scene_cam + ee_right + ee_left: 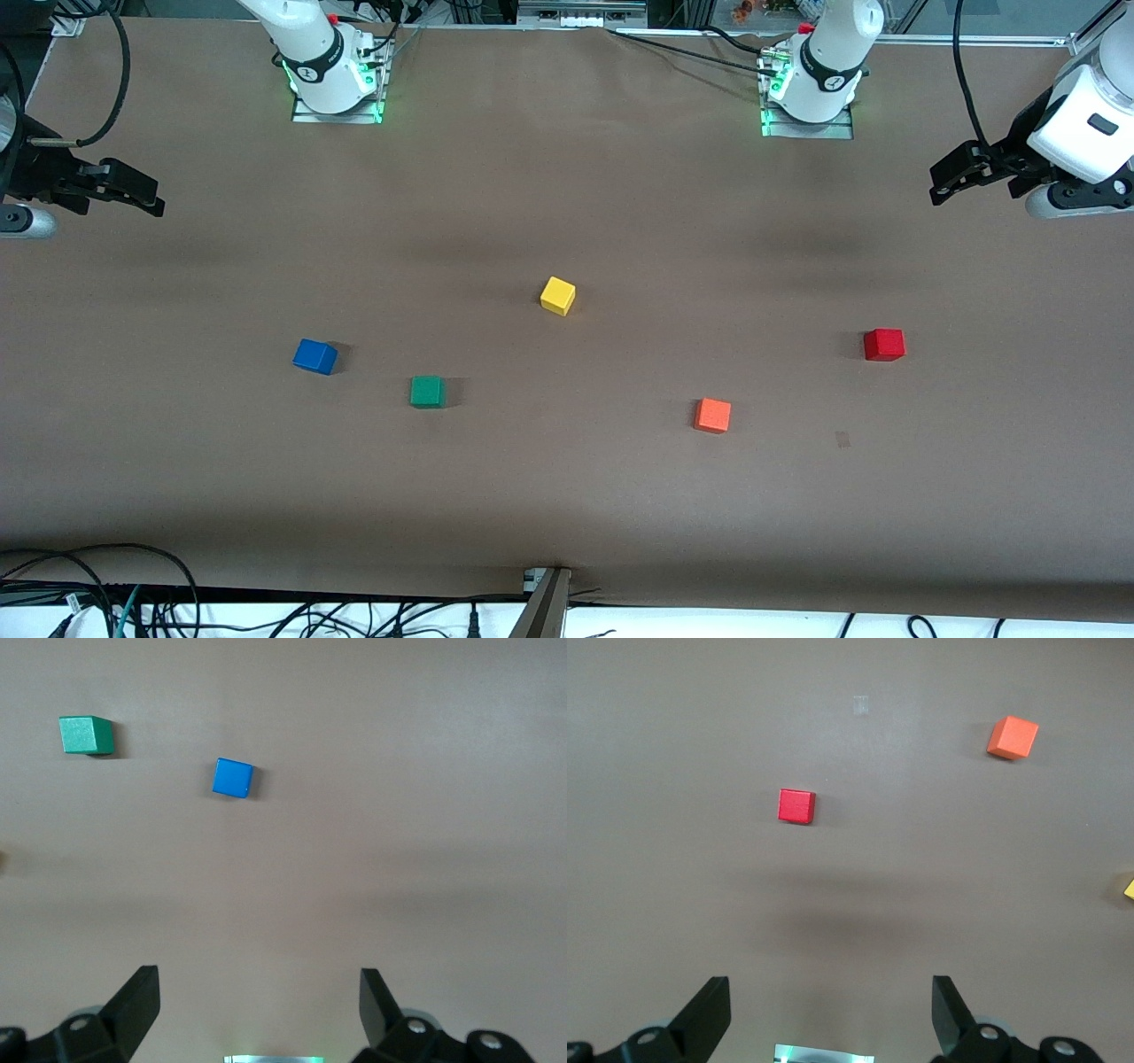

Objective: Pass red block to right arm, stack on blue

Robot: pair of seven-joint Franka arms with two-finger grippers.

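1. The left gripper (941, 183) is hanging at the right edge of the front frame, jaws spread wide, holding nothing.
2. The red block (884, 344) is sitting on the desk (567, 496), lower in that frame, untouched; the gripper should be dropping straight over it, fingers squared to its faces.
3. The right gripper (146, 197) is waiting at the left edge, also gaping and empty.
4. The blue (314, 356) is lying centre-left, well apart from the red block.

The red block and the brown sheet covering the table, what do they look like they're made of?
The red block: probably painted wood or solid plastic; its crisp edges, flat faces and even matte colour fit both, so I cannot tell which. The table covering: looks like brown paper or thin matte sheet, judging by its dull, glare-free surface and the faint ripples near the robots' bases.
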